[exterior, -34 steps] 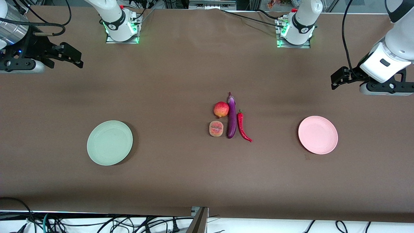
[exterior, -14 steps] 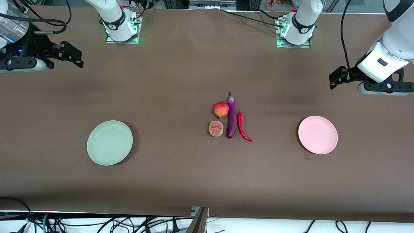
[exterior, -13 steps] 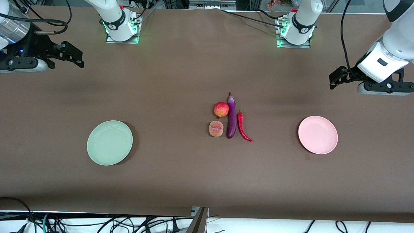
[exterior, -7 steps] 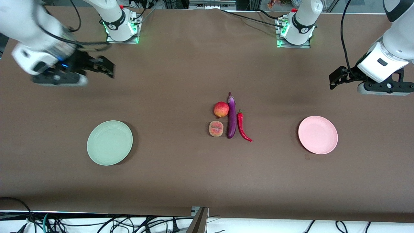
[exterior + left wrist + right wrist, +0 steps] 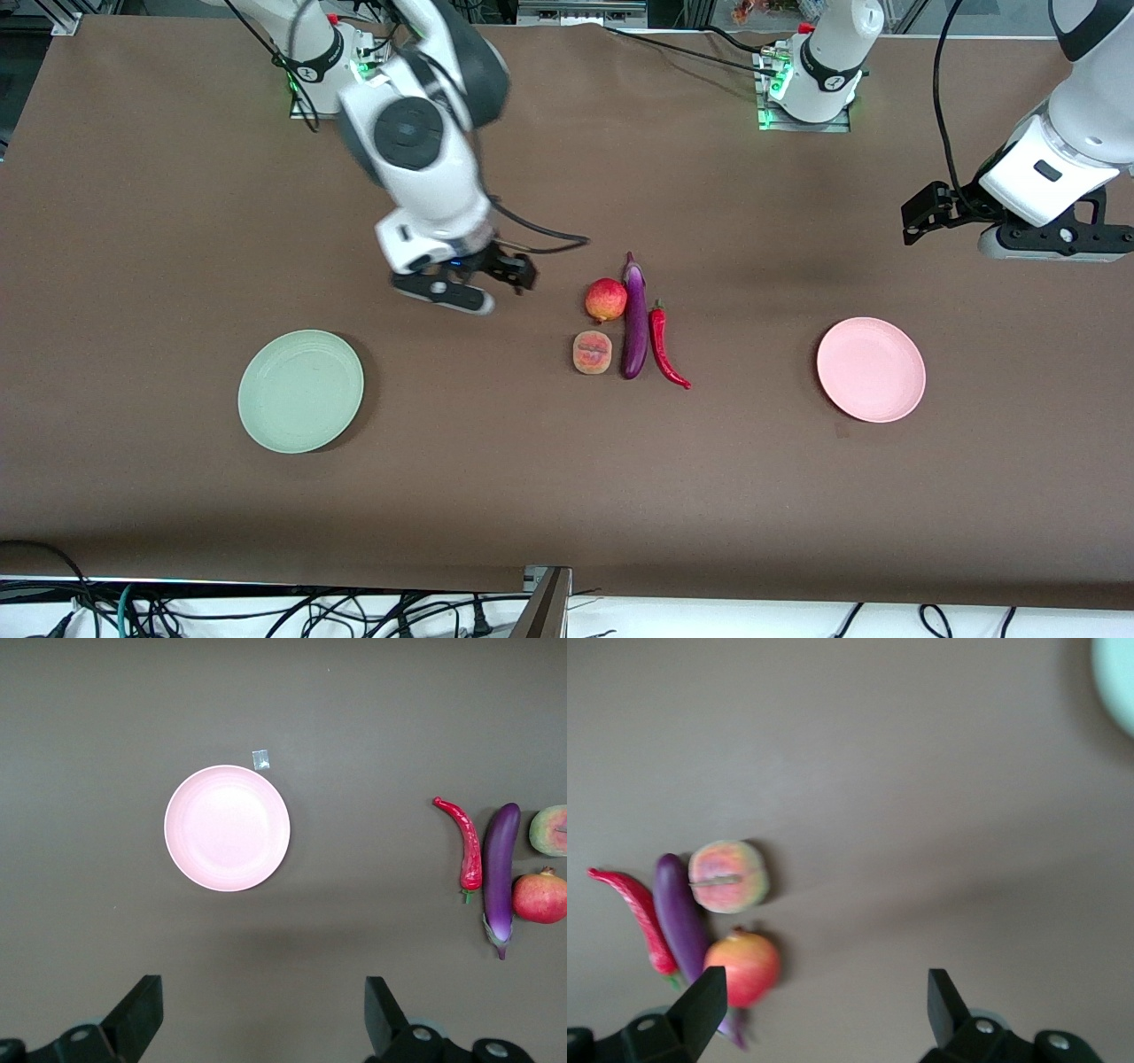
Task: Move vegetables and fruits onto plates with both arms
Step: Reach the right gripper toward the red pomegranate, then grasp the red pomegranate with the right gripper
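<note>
The red-and-yellow round fruit [image 5: 606,299], peach-like fruit [image 5: 592,352], purple eggplant [image 5: 634,319] and red chili [image 5: 666,347] lie together mid-table. The mint plate [image 5: 300,391] sits toward the right arm's end, the pink plate [image 5: 871,369] toward the left arm's end; both are bare. My right gripper [image 5: 521,272] is open and empty, over the table beside the round fruit [image 5: 742,968]. The right wrist view also shows the peach [image 5: 728,875], eggplant [image 5: 680,916] and chili [image 5: 638,914]. My left gripper [image 5: 917,217] is open and empty, waiting near the pink plate [image 5: 227,827].
The two arm bases [image 5: 335,80] [image 5: 806,89] stand along the table's edge farthest from the front camera. A small pale tape mark [image 5: 260,760] lies on the brown table by the pink plate. Cables hang below the table's near edge [image 5: 266,611].
My right arm has swung from the right arm's end of the table to the middle, its gripper now beside the round fruit. My left arm has barely moved. Nothing on the table moved.
</note>
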### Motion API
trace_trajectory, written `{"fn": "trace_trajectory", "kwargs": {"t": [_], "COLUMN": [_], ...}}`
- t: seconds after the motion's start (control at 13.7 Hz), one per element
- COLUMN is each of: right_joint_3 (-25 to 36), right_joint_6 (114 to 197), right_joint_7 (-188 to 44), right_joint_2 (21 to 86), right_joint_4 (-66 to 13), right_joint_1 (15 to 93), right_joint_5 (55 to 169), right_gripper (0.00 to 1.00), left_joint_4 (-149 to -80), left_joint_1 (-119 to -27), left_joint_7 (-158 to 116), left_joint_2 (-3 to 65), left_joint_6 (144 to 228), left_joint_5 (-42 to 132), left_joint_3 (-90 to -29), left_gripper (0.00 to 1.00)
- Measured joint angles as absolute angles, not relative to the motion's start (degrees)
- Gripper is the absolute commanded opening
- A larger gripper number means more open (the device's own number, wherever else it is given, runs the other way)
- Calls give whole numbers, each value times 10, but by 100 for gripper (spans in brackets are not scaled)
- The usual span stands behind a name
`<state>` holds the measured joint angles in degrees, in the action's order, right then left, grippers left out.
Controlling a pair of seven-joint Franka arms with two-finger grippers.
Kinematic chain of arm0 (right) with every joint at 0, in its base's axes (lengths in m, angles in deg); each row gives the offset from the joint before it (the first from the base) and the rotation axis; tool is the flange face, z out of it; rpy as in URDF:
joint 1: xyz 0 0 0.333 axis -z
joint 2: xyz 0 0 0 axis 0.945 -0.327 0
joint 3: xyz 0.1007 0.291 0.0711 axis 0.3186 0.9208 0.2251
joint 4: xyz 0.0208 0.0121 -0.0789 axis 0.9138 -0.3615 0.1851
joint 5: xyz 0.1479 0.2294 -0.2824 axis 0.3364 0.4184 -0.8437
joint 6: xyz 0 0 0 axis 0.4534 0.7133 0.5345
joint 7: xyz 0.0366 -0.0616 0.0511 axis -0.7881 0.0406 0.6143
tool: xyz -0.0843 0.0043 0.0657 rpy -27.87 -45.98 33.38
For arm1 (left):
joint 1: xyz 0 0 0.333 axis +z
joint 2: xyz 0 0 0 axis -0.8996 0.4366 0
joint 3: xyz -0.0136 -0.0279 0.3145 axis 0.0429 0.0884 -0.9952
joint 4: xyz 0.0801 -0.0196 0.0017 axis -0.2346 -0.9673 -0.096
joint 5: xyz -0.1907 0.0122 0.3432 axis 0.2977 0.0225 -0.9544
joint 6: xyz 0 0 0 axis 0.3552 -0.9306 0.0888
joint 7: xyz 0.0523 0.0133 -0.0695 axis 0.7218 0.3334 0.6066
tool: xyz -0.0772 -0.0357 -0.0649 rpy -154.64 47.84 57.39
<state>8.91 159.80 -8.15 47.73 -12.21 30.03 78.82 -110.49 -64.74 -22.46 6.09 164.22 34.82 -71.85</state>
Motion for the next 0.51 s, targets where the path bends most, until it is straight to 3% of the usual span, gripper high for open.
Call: {"fn": "trace_trajectory", "kwargs": {"t": [0.22,0.51], "right_joint_3": [89,88], "right_joint_6": [1721,1759], "right_joint_7": [44,131], "right_joint_2": [397,307], "right_joint_4": [-114,-51], "right_joint_1": [240,205], "right_joint_5": [788,788], "right_gripper": [100,100], "left_joint_4": [-1105,-1104], "left_joint_1": [-647,-647], "left_joint_7": [-225,-225], "left_joint_2": [61,61], "left_joint_6": [1642,1642], "left_joint_5": [348,348], "left_joint_3": [-719,-719], "left_gripper": [100,100]}}
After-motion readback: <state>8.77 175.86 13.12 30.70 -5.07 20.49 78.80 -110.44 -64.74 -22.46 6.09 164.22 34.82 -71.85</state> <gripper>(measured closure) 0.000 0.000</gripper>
